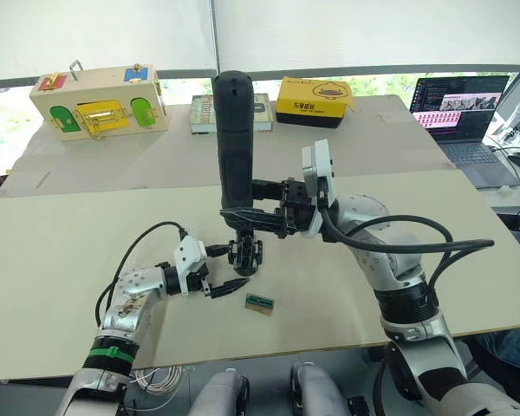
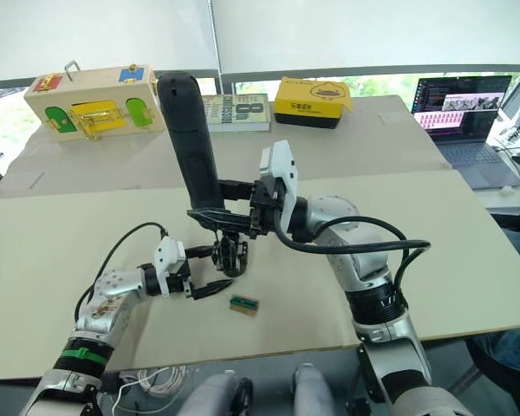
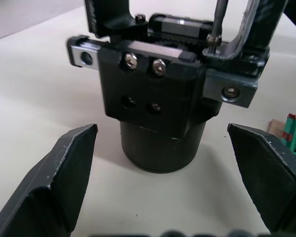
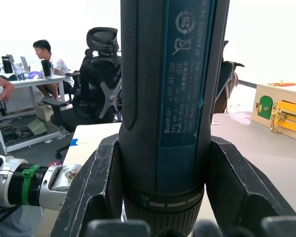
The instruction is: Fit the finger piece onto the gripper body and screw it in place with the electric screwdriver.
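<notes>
While the right gripper [image 1: 251,215] clamps the electric screwdriver [image 1: 234,139] near its lower end, the tool stands close to upright w/ the rounded end up and the bit pointing down onto the gripper body [image 1: 245,253]. That pose looks chosen so the bit can meet a screw head from above; in the left wrist view the thin metal bit [image 3: 216,22] comes down beside the top of the body, by a small screw, though whether it is seated in the screw can't be told.

The gripper body sits on its round base on the table [image 1: 69,251], roughly mid-table, just in front of the robot. The finger piece [image 3: 256,24] appears already fitted on the body's top, judging by the dark arm rising next to the bit; that's a judgement, not certain.

Right claw: pressed tight on the screwdriver barrel, one finger [image 4: 96,187] each side, no gap visible.

Left gripper [image 1: 218,284]: spread wide, fingers [image 3: 64,168] apart on either side of the body's base, touching nothing — prob. poised to steady the body vs. screwing torque. A small green-topped block [image 1: 260,302] lies nearby on the table, just apart from the left claw.
</notes>
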### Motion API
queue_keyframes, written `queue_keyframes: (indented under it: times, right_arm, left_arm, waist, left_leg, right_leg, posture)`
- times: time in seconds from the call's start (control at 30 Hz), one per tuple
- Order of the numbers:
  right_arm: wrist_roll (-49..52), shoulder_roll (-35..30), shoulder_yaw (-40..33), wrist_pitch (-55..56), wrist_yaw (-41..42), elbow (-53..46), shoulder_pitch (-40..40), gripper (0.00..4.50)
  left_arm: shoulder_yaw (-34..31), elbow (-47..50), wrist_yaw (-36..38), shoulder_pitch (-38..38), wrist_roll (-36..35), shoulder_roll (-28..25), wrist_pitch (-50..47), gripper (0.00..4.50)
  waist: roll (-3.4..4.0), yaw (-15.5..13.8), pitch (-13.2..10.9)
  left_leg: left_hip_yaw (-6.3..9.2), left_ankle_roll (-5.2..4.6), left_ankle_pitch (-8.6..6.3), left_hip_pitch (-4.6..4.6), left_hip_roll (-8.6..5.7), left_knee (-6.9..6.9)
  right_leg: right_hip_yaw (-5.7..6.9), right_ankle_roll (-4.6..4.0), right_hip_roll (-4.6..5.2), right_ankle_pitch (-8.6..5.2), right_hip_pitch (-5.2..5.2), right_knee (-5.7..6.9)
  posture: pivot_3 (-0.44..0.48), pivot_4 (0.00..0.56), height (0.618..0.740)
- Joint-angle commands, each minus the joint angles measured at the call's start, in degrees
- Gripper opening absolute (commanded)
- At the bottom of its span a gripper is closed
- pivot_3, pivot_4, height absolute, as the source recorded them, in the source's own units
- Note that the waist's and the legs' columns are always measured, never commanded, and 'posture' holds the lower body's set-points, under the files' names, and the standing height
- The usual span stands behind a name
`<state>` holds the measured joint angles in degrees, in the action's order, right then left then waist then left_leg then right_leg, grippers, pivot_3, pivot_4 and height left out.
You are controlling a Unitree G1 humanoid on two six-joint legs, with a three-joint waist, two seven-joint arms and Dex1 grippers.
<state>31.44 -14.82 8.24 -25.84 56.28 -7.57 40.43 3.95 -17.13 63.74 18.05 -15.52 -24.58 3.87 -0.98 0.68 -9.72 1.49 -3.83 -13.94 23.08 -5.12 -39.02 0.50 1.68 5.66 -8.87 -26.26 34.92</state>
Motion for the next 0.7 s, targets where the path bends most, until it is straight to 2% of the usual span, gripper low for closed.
queue_keyframes:
  times: [0.03,0.43,0.7]
  right_arm:
    - [0.0,0.0,-0.8,2.1,0.3,-1.2,1.6,1.92]
    - [-0.2,-0.5,-0.8,1.7,0.4,-1.6,1.2,1.92]
    - [-0.2,-0.6,-0.7,1.5,0.3,-1.9,1.2,1.92]
  left_arm:
    - [0.6,-1.0,-0.2,1.4,0.9,0.6,1.9,4.50]
    - [2.4,-6.0,-1.3,4.5,3.1,3.9,4.7,4.50]
    - [3.2,-7.9,-1.2,5.3,4.2,4.2,5.1,4.50]
  waist:
    - [0.00,0.0,0.0]
    - [-0.01,-0.3,0.0]
    - [0.00,-0.5,0.1]
  left_leg:
    - [0.00,0.00,0.00,0.00,0.00,0.00]
    - [0.00,0.00,0.00,-0.10,-0.01,-0.05]
    - [0.00,-0.01,0.01,-0.11,-0.01,-0.06]
  right_leg:
    - [0.00,0.00,0.01,0.00,0.00,0.00]
    - [0.00,0.00,0.02,0.00,0.11,0.03]
    - [0.00,0.00,0.03,0.00,0.12,0.04]
  posture:
    - [0.000,0.150,0.740]
    - [0.000,0.150,0.740]
    - [0.000,0.150,0.740]
